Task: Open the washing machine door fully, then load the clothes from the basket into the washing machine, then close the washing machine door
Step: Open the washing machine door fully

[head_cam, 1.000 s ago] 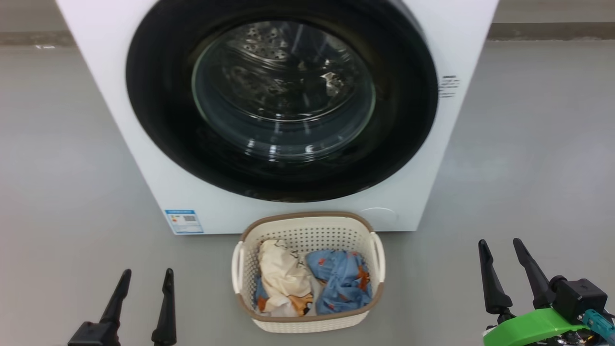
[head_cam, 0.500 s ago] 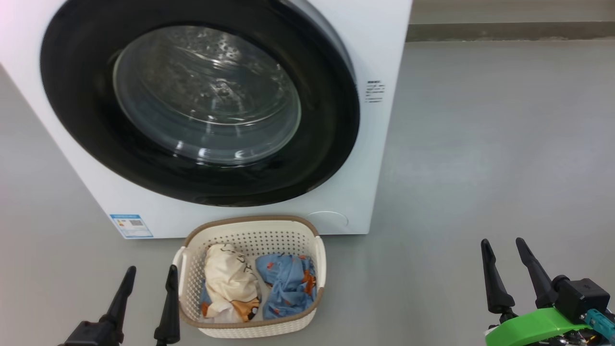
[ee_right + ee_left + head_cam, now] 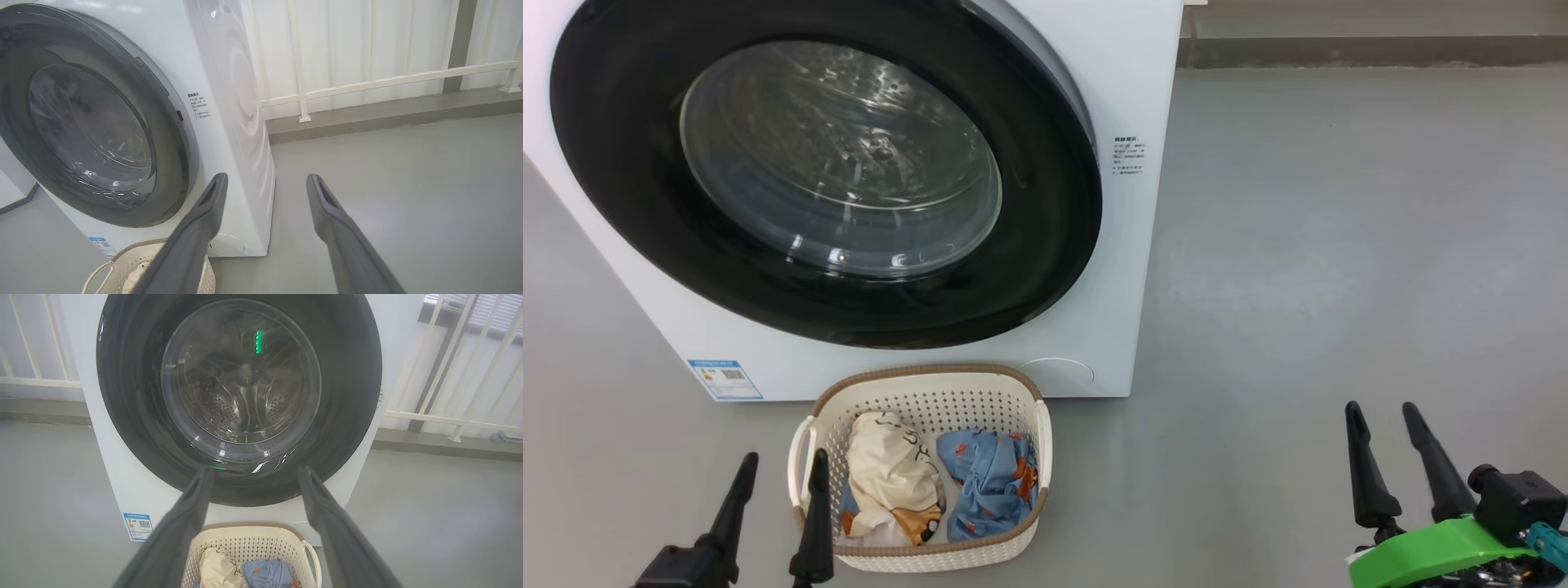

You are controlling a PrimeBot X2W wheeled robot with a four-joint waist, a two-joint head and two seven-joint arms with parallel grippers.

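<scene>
Door [image 3: 1029, 204] comes first, since it's only slightly ajar and nothing can be loaded until it's swung out. It's a big glossy black ring around a bulging glass [image 3: 841, 159] bowl, so it's expected to be rigid, fairly heavy and pretty slick. A pinch on the flat face would probably just slide off. In the right wrist view a grey recessed strip [image 3: 152, 76] is seen along the door's right edge. That's most likely where it should be hooked and pulled, with no latch resistance to be expected before it swings. The glass shouldn't be knocked with the fingertips.

Clothes [image 3: 907, 490] are the easy part. At least 2 soft garments, 1 cream and 1 light blue, are bunched in the basket [image 3: 931, 374], which is parked on the floor [image 3: 1339, 245] just in front of the washer, below the door. They're judged light, floppy and not fragile. They're best pinched at a raised fold near the middle of the bunch, so less is left trailing. The basket looks light enough to be dragged along if fabric snags on it.

Left gripper [image 3: 785, 456] is spread wide with nothing in it, at the basket's left edge in the head view. Right gripper [image 3: 1380, 406] is spread and empty too, well off to the right over bare floor.
</scene>
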